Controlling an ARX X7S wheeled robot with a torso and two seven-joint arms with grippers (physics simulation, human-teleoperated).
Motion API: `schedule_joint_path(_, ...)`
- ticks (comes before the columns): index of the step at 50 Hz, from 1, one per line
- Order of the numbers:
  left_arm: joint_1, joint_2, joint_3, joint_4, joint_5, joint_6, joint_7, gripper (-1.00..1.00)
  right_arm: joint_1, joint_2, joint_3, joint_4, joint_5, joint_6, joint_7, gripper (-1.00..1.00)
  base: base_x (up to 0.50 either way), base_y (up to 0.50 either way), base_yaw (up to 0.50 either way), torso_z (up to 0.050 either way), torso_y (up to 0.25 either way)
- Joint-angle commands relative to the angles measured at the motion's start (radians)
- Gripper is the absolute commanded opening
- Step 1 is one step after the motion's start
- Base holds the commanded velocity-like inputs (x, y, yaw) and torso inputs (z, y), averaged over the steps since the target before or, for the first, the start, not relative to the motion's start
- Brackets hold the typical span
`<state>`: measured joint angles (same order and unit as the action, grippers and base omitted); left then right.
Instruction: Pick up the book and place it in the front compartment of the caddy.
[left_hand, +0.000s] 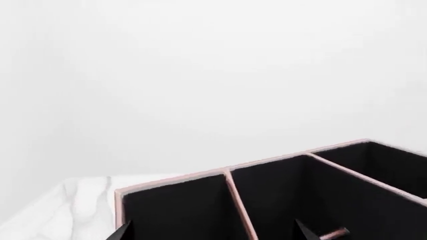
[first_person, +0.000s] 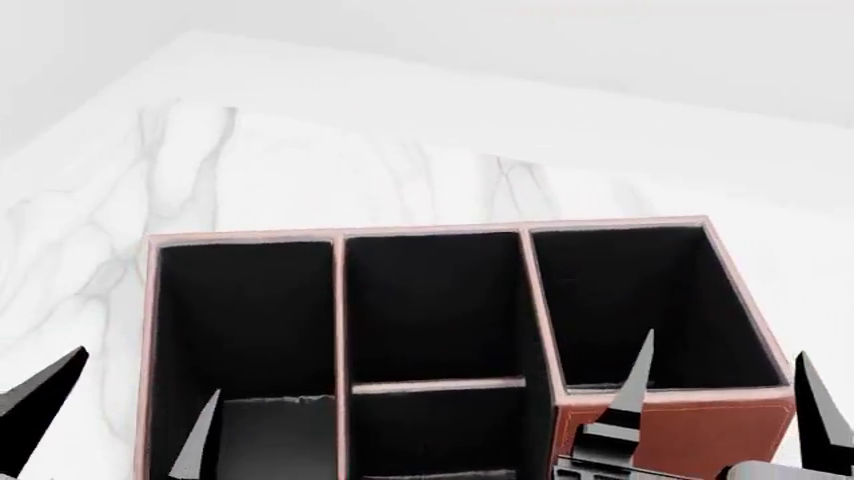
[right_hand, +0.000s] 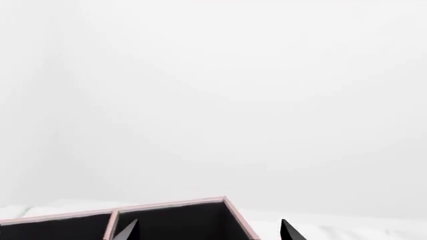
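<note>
The caddy (first_person: 674, 432) fills the lower half of the head view: reddish-brown outside, pinkish rims, black lining, several upright compartments. Its rim also shows in the left wrist view as caddy (left_hand: 175, 178) and in the right wrist view as caddy (right_hand: 167, 203). My left gripper (first_person: 147, 374) hovers open over the caddy's left side, empty. My right gripper (first_person: 727, 346) hovers open over the right rear compartment, empty. Both wrist views confirm this: left gripper (left_hand: 212, 230) and right gripper (right_hand: 209, 227) have widely spread tips with nothing between them. The book is out of view.
The caddy stands on a white marble table (first_person: 334, 170) whose far edge meets a plain white wall (first_person: 601, 40). A low cross divider (first_person: 434, 384) splits the caddy's middle column.
</note>
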<state>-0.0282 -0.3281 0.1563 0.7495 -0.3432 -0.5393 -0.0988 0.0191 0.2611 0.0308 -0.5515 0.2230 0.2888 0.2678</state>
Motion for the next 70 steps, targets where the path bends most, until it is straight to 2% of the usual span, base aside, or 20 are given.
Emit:
schedule_joint_path(1, -0.094, -0.108, 0.04, 0.122, -0.117, -0.187, 0.155, 1.0, 0.019, -0.005, 0.05, 0.01, -0.019, -0.012, 0.001, 1.0, 0.0, 0.0, 0.0, 0.0, 0.0)
schedule_joint_path(4, -0.129, -0.118, 0.01, 0.162, -0.213, -0.249, 0.181, 1.0, 0.017, -0.004, 0.044, 0.015, -0.025, -0.019, 0.001, 1.0, 0.0, 0.0, 0.0, 0.0, 0.0)
schedule_joint_path(6, -0.176, -0.133, -0.01, 0.196, -0.32, -0.34, 0.196, 1.0, 0.015, -0.001, 0.035, 0.022, -0.033, -0.027, -0.002, 1.0, 0.0, 0.0, 0.0, 0.0, 0.0)
schedule_joint_path(12, -0.276, -0.172, 0.036, 0.206, -0.483, -0.516, 0.229, 1.0, 0.013, 0.001, 0.025, 0.029, -0.043, -0.038, 0.0, 1.0, 0.0, 0.0, 0.0, 0.0, 0.0)
schedule_joint_path(17, -0.348, -0.199, 0.126, 0.194, -0.461, -0.591, 0.227, 1.0, 0.011, 0.004, 0.021, 0.028, -0.046, -0.043, 0.002, 1.0, 0.0, 0.0, 0.0, 0.0, 0.0)
schedule_joint_path(19, -0.356, -0.202, 0.129, 0.186, -0.48, -0.585, 0.245, 1.0, 0.011, 0.005, 0.021, 0.028, -0.046, -0.043, 0.003, 1.0, 0.0, 0.0, 0.0, 0.0, 0.0)
schedule_joint_path(23, -0.432, -0.202, 0.191, 0.201, -0.559, -0.713, 0.255, 1.0, 0.012, 0.006, 0.02, 0.031, -0.047, -0.048, 0.006, 1.0, 0.0, 0.0, 0.0, 0.0, 0.0)
schedule_joint_path(35, -0.527, -0.246, 0.396, 0.216, -0.49, -0.766, 0.294, 1.0, 0.011, 0.01, 0.007, 0.037, -0.055, -0.055, 0.01, 1.0, 0.0, 0.0, 0.0, 0.0, 0.0)
schedule_joint_path(43, -0.551, -0.281, 0.513, 0.225, -0.445, -0.748, 0.322, 1.0, 0.011, 0.013, 0.003, 0.043, -0.056, -0.061, 0.013, 1.0, 0.0, 0.0, 0.0, 0.0, 0.0)
schedule_joint_path(52, -0.569, -0.268, 0.495, 0.227, -0.504, -0.794, 0.308, 1.0, 0.008, 0.016, -0.002, 0.042, -0.057, -0.062, 0.016, 1.0, 0.0, 0.0, 0.0, 0.0, 0.0)
schedule_joint_path(70, -0.59, -0.314, 0.68, 0.136, -0.348, -0.649, 0.373, 1.0, 0.009, 0.022, -0.007, 0.043, -0.052, -0.063, 0.023, 1.0, 0.0, 0.0, 0.0, 0.0, 0.0)
